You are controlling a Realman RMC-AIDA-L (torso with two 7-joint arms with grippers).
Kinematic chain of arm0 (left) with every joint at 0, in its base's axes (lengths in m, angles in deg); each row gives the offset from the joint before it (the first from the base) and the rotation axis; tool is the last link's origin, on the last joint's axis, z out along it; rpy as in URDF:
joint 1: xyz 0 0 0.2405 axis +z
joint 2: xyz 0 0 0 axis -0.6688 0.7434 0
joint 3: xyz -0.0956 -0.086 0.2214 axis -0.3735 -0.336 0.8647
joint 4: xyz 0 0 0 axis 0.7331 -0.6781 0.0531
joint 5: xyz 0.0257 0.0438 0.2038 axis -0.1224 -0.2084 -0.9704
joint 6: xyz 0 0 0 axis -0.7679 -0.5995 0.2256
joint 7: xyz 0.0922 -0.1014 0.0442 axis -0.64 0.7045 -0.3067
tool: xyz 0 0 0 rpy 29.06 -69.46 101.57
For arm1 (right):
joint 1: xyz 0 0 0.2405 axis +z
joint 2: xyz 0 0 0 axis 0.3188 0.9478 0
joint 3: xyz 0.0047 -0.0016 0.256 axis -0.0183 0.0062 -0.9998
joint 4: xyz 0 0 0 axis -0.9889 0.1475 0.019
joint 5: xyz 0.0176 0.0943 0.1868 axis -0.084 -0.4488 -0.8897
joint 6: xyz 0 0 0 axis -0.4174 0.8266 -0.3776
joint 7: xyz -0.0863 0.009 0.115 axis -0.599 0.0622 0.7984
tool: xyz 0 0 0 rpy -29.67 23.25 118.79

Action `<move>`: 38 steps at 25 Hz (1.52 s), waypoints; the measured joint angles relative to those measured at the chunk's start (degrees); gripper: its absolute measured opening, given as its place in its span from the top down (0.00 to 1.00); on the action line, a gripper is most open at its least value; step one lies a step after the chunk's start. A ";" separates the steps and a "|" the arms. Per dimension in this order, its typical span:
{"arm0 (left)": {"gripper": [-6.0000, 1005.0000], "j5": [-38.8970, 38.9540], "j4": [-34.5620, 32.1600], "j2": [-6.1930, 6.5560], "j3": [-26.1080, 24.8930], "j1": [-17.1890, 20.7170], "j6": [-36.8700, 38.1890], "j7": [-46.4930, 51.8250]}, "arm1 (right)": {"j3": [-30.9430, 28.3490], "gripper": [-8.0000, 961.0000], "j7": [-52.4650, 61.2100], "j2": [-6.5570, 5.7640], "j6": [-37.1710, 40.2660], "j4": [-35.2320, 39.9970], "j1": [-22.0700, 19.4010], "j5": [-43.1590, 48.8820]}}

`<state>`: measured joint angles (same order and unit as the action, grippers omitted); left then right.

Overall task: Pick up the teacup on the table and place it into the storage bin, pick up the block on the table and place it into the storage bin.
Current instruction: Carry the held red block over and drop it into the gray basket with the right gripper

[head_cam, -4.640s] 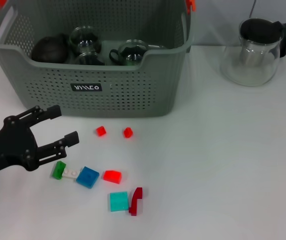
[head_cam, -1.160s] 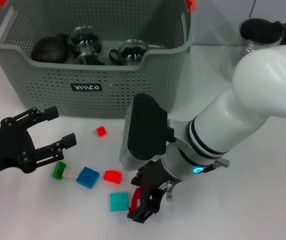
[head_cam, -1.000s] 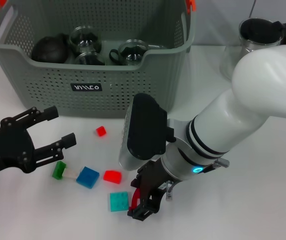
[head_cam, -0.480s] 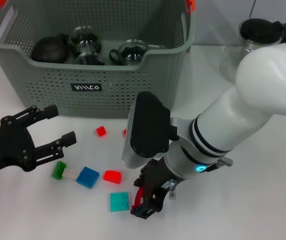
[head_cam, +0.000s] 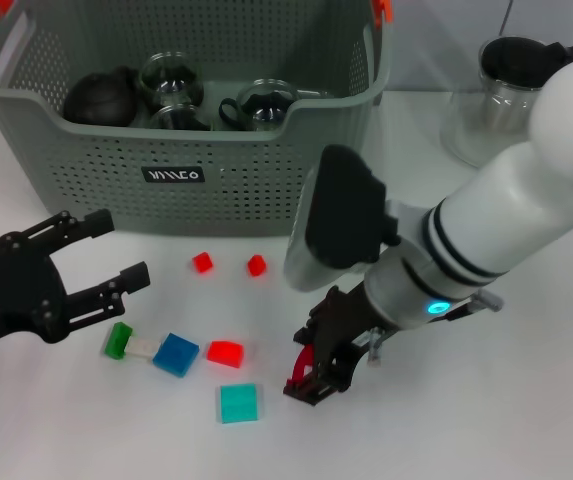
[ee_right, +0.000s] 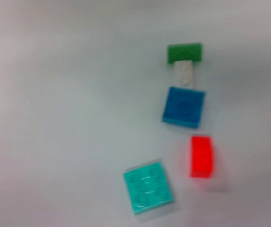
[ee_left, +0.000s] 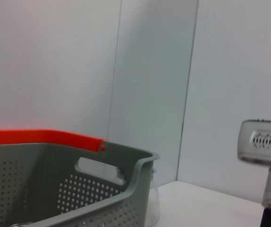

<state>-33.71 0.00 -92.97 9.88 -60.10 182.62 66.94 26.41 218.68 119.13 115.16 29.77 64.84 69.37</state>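
On a white table (head_cam: pixel 526 400) in the head view, a grey-green storage bin (head_cam: pixel 181 190) sits at 11 o'clock, already holding glass teacups (head_cam: pixel 256 103) and a dark teapot (head_cam: pixel 99 97). At 5 o'clock from the bin, the right gripper (head_cam: pixel 311 378) has its fingers clamped on a dark red block (head_cam: pixel 301 368), apparently just clear of the table. More blocks lie at 9 o'clock from it: teal (head_cam: pixel 239 403), red (head_cam: pixel 224 352), blue (head_cam: pixel 175 353), green (head_cam: pixel 117 340). The left gripper (head_cam: pixel 91 252) waits at 8 o'clock with fingers spread apart, holding nothing.

In the left wrist view, the bin's rim (ee_left: pixel 126 158) and orange clip (ee_left: pixel 40 136) show.

In the right wrist view, loose teal (ee_right: pixel 148 187), red (ee_right: pixel 201 156), blue (ee_right: pixel 184 106) and green (ee_right: pixel 185 52) blocks lie on the table.

Risk: the thin block looks pinched near its edge, so it may slip out during the carry, or catch the bin's wall if lifted too low
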 joint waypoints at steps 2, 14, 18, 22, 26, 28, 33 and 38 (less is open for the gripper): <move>0.21 -0.11 -0.14 0.13 -0.54 0.04 0.00 0.00 | -2.96 0.31 -0.25 0.01 1.55 1.70 -1.26 1.09; 0.21 -0.42 -0.64 0.24 -2.91 1.57 0.96 -0.76 | -32.36 0.31 -5.98 -0.02 18.26 19.87 -3.39 -9.10; 0.21 -0.44 -0.60 0.30 -2.65 1.28 0.97 -0.77 | -45.10 0.31 -5.94 -0.07 21.62 21.31 2.61 -15.48; 0.21 -0.44 -0.52 0.38 -2.44 0.94 1.02 -0.77 | -55.95 0.31 -5.20 -0.11 19.16 18.31 10.04 -16.14; 0.21 -0.44 -0.39 0.38 -2.34 0.73 1.02 -0.74 | -57.60 0.30 -5.51 -0.96 11.16 14.50 13.66 -12.55; 0.21 -0.44 -0.37 0.37 -2.32 0.72 1.02 -0.76 | -57.00 0.28 -5.69 -0.89 7.35 13.17 14.63 -8.73; 0.21 -0.43 -0.28 0.30 -2.33 0.83 1.11 -0.78 | -54.29 0.21 -6.31 -0.50 1.53 10.45 15.19 -2.53; 0.20 -0.43 -0.37 0.24 -2.34 1.03 1.42 -0.73 | -53.99 0.15 -8.07 -0.78 0.98 10.16 14.30 -3.07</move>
<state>-34.15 -0.37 -92.72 7.54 -59.07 184.04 66.21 -27.58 210.61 118.35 116.14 39.93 79.14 66.30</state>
